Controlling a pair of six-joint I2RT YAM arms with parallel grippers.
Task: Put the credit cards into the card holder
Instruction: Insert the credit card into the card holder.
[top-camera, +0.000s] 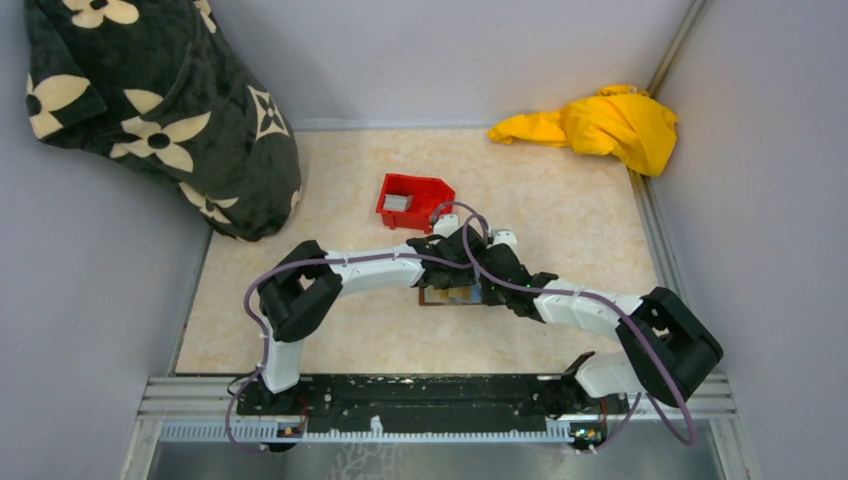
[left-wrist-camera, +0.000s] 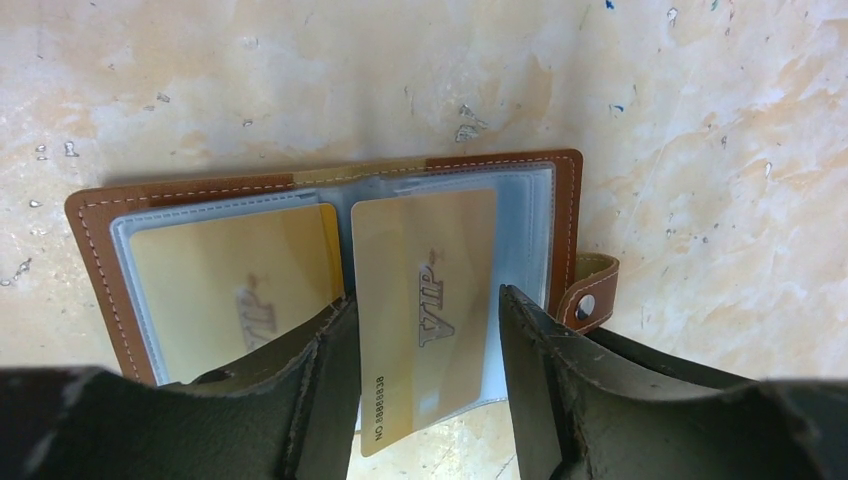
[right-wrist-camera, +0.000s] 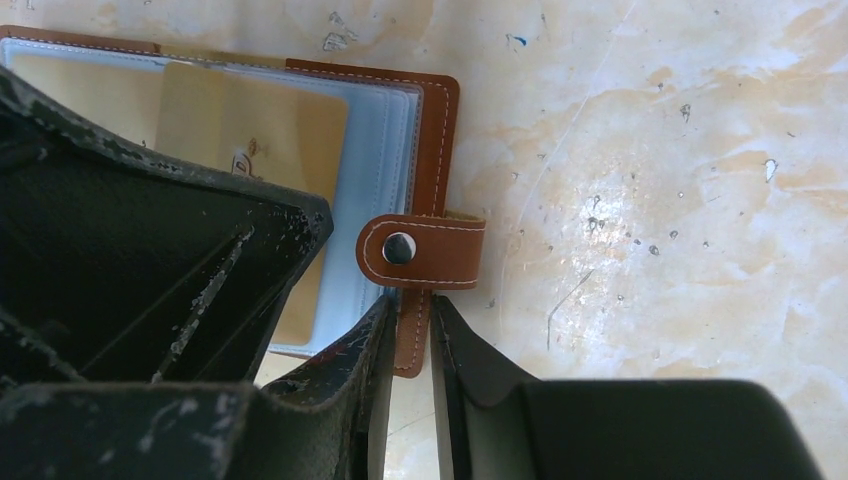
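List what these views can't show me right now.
- Top view: card holder mostly hidden under the arms; red bin contents too small.
- Left wrist view: unclear whether left gripper touches the gold card.
- Right wrist view: left gripper covers most of the card holder.

Top camera looks down from behind; both wrist cameras closely share the card holder (left-wrist-camera: 345, 192).

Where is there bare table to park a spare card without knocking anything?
Open tabletop lies right of the red bin, this side of the yellow cloth; another bare strip runs in front of the wallet, towards the near edge. Crowded: the middle, where the left gripper and right gripper meet over the wallet, with the bin just behind.
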